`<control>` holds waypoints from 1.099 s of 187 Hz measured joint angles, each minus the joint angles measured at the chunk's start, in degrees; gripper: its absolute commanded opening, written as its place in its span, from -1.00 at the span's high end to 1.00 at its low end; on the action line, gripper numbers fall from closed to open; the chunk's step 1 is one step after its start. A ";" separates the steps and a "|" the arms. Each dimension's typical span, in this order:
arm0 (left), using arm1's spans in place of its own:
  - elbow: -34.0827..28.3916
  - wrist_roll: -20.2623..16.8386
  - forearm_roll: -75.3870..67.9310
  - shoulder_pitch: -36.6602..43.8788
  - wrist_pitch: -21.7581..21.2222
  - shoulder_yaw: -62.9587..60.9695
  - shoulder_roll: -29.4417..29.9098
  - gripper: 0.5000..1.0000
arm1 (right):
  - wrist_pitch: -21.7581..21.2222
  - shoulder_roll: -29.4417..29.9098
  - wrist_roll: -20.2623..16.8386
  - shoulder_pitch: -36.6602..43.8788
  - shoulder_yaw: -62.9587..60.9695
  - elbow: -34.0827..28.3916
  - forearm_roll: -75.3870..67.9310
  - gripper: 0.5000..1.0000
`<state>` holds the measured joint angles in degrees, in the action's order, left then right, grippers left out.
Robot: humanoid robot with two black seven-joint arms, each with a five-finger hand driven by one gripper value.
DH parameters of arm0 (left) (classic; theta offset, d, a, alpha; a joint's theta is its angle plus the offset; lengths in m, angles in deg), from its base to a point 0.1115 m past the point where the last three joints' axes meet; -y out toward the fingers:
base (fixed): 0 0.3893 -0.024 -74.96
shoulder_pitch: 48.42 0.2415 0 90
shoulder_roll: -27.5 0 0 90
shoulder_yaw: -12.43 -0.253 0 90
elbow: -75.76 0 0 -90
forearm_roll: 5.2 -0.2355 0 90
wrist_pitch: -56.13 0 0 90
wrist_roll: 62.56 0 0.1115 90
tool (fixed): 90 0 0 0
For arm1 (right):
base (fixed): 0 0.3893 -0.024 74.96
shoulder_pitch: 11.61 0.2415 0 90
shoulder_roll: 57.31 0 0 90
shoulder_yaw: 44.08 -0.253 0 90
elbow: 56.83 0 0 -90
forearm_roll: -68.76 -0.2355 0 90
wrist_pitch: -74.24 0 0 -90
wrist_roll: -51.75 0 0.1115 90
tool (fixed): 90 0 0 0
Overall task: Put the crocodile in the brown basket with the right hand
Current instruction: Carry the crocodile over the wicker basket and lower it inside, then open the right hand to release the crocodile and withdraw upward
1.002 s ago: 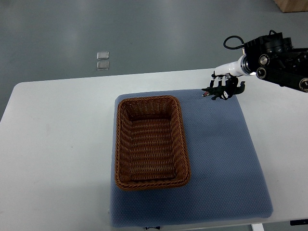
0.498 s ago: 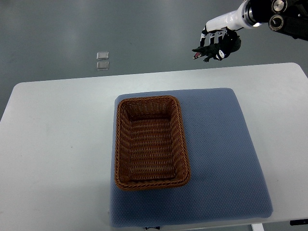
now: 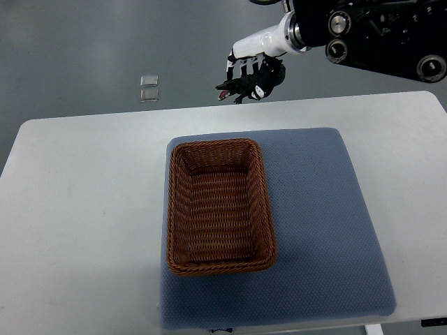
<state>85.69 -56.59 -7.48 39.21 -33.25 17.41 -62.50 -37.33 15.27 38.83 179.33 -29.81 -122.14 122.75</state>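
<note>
My right hand hangs high above the table's far edge, its fingers curled around a small dark crocodile toy whose open red mouth points left. The arm comes in from the upper right. The brown wicker basket lies on the left part of the blue mat, nearer to me and to the left of the hand. Nothing lies inside the basket. The left arm does not show.
The blue mat covers the middle of a white table. Two small clear squares lie on the grey floor beyond the table's far edge.
The right hand has lifted the crocodile off the mat's far right corner and carried it up and to the left, now above the far edge near the basket's line.
</note>
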 measured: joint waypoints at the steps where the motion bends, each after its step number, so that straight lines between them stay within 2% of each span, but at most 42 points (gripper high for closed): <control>1: 0.00 0.00 0.00 0.00 0.00 0.00 0.00 -1.00 | 0.06 0.20 0.01 -0.07 0.00 0.04 -0.05 0.71; 16: 0.00 0.00 0.01 0.00 0.00 0.00 0.00 -1.00 | 0.89 3.32 0.00 -1.23 0.04 0.88 -0.45 0.67; 22: -0.02 0.00 0.01 0.00 0.00 0.00 0.00 -1.00 | 1.06 4.57 0.00 -1.85 0.05 1.26 -0.51 0.59; 78: -0.09 0.00 0.01 0.00 0.00 0.03 0.00 -1.00 | 1.35 10.91 0.09 -8.02 0.06 3.37 -0.39 0.58; 129: -0.09 0.00 0.01 0.00 0.00 0.16 0.00 -1.00 | 1.86 14.16 0.10 -12.73 0.03 5.28 -0.19 0.57; 150: -0.16 0.00 0.01 0.00 0.00 0.20 0.00 -1.00 | 1.95 15.06 0.09 -14.11 0.03 6.22 -0.03 0.47; 185: -0.18 0.00 0.02 0.00 -0.01 0.21 0.00 -1.00 | 1.96 15.82 0.06 -16.27 0.04 7.64 0.44 0.41; 205: -0.20 0.00 0.06 0.00 -0.07 0.21 0.00 -1.00 | 1.90 15.83 0.01 -17.32 0.08 8.24 0.50 0.25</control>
<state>85.49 -56.59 -7.42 39.21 -33.32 17.61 -62.50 -35.43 31.10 38.84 162.01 -29.73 -113.90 123.25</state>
